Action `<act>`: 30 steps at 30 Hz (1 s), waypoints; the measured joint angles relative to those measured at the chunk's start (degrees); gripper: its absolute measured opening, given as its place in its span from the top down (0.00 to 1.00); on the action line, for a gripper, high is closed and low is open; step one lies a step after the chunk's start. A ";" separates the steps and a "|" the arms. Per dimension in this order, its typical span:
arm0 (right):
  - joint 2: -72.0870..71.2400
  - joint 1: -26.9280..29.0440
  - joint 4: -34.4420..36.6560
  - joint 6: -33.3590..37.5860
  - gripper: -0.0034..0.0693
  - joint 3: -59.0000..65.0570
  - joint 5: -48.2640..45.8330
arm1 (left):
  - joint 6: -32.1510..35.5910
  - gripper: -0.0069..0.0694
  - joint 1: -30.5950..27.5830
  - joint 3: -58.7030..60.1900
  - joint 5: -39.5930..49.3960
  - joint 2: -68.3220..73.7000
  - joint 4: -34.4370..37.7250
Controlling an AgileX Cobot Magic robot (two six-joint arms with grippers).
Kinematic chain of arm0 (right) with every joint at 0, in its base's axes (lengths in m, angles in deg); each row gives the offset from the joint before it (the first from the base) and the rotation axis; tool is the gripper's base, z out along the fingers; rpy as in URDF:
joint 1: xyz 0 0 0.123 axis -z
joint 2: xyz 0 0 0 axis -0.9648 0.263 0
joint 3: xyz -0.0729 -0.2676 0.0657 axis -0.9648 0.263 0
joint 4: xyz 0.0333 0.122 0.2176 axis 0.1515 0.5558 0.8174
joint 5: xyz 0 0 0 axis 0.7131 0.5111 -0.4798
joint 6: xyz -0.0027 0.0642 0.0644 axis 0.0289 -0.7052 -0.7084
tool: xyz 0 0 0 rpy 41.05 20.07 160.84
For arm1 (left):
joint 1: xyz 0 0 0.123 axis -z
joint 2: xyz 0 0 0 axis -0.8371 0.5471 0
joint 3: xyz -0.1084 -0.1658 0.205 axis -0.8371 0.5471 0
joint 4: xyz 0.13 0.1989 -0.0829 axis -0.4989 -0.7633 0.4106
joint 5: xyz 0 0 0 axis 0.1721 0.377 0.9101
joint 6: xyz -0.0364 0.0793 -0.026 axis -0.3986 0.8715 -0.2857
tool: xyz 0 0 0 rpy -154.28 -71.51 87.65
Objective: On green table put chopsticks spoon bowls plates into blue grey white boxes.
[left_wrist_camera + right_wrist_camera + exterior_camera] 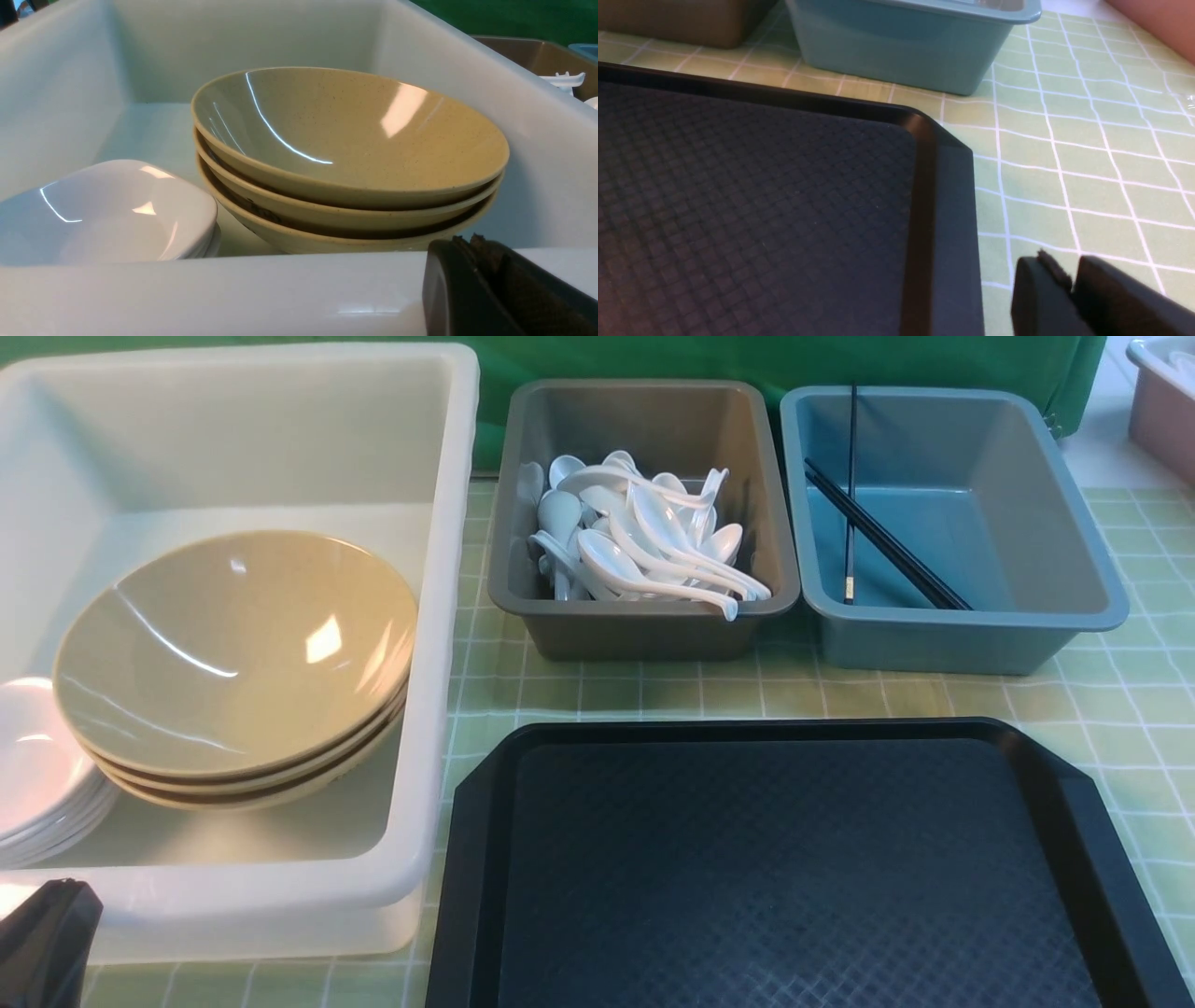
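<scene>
The top bowl (pixel 238 653) sits tilted in a stack of tan bowls inside the large white box (pixel 446 616), against its right-hand wall. Beside it, the stacked plates (pixel 42 756) lie near the left front. Spoons (pixel 644 537) fill the grey-brown box (pixel 644 635); chopsticks (pixel 887 541) rest in the blue box (pixel 943 644), one leaning over the far rim.

The left tool (pixel 471 245) is closed, holding nothing, at the white box's near rim, on the robot's side of the bowls. The right tool (pixel 1066 268) shows a narrow gap between its tips, nothing held, near the right edge of the black tray (pixel 775 859) and well apart from the bowls.

Sorting appears complete; the step in hand is judged to be retreat. Recommended: lift the left tool clear of the rim before drawing back, avoiding any nudge to the tilted stack. Keep the right tool above the tray edge and green table (pixel 1064 154).
</scene>
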 joint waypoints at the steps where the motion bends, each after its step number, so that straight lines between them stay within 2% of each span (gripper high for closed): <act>1: 0.00 0.00 0.00 0.00 0.78 0.00 0.00 | 0.00 0.91 -0.16 0.00 0.00 0.00 0.00; 30: 0.00 0.00 0.00 0.04 0.75 0.00 0.00 | 0.00 0.91 -1.13 0.00 0.00 0.00 0.00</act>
